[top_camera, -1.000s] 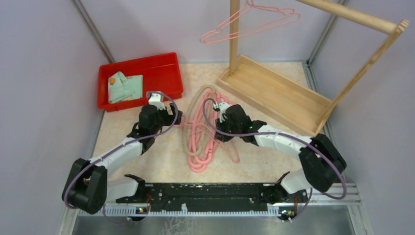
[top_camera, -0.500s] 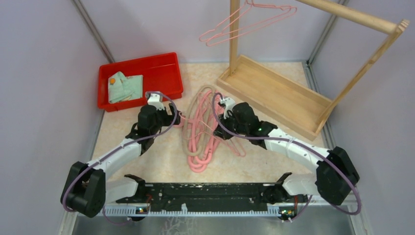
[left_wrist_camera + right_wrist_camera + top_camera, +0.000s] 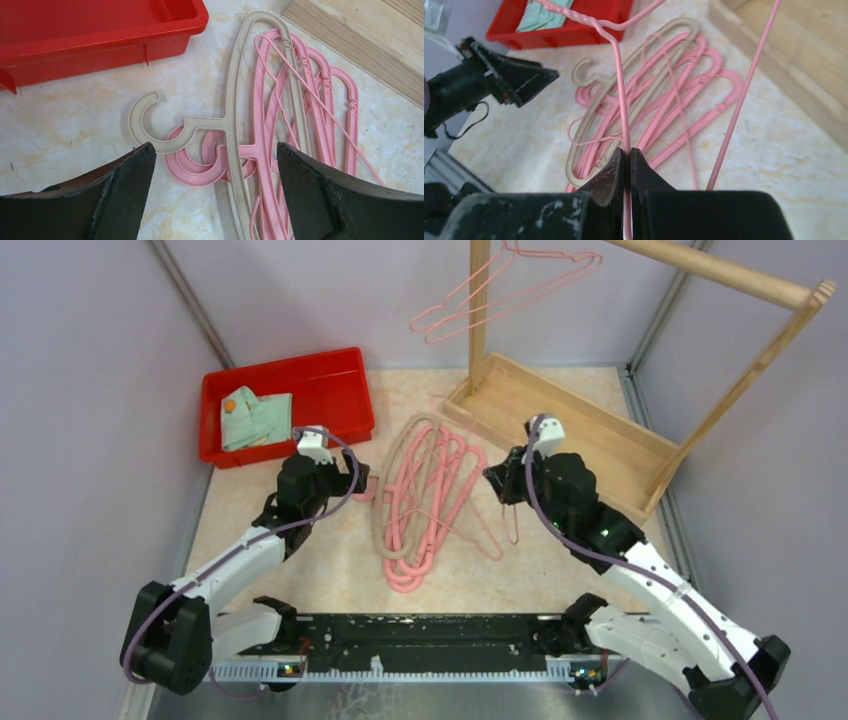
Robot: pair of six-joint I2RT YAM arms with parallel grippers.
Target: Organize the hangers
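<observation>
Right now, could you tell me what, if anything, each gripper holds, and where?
Right gripper pinches a pink wire hanger just below its twisted neck; left gripper holds nothing.

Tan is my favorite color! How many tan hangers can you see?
1. The tan hanger lies on the table among the pink hangers, near the red tray. Another could be hidden underneath.

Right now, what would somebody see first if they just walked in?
Probably the messy heap of pink hangers in the middle of the table, with one beige hanger among them. Next, the right gripper pinching a thin pink wire hanger beside that heap, and the bright red bin at the back left.
</observation>
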